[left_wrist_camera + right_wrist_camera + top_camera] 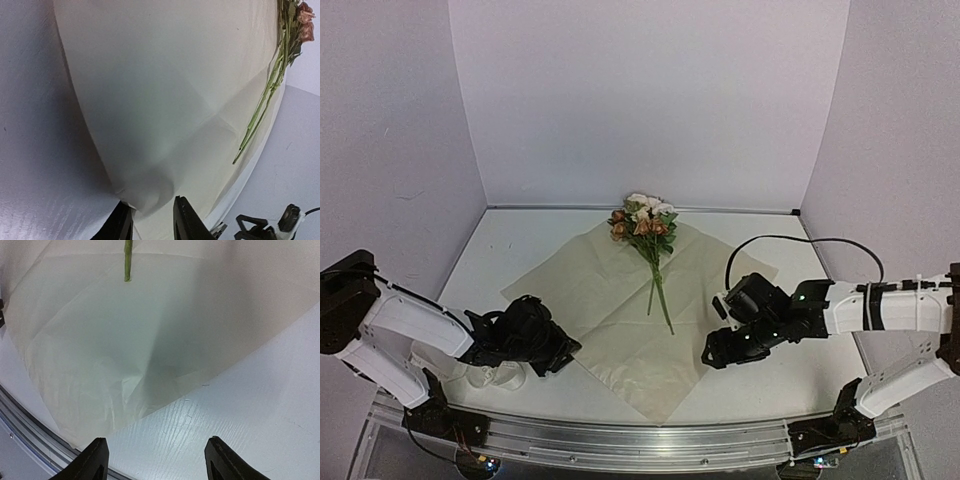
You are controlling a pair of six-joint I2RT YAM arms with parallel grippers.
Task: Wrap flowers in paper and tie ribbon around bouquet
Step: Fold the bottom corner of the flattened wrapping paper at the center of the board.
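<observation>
**A:** Which step were we on?

**B:** The wrapping, at its very start, we judged. The paper (610, 300) lay flat as a diamond in the middle of the worktop (520, 240). The flowers (644, 222) lay on it, heads at the far corner, stems (660, 292) pointing near. Nothing was folded and nothing was tied.

**A:** And our hands?

**B:** Our left hand (154, 220) was down at the paper's left near edge, its fingers narrow, one on each side of a small hump in the sheet. Our right hand (157, 462) hovered wide and empty over bare worktop, just beside the paper's right near edge.

**A:** So what did the next move call for?

**B:** We thought it needed a firm pinch on that left near edge. After that, a lift and a fold rightward over the stems, without dragging the flowers askew. The right hand would need to come in to the sheet's edge, either to hold it down or to fold its own side.

**A:** What couldn't we make out?

**B:** We couldn't tell whether the left hand actually gripped the paper. Its fingertips showed at the bottom of the wrist view, and from above the hand's bulk covered part of that edge. The right wrist view showed only one stem end (128, 265). We couldn't place the ribbon. A pale heap (485, 376) under the left arm (410, 325), at the near left, might have been it, but it was too small to tell.
</observation>
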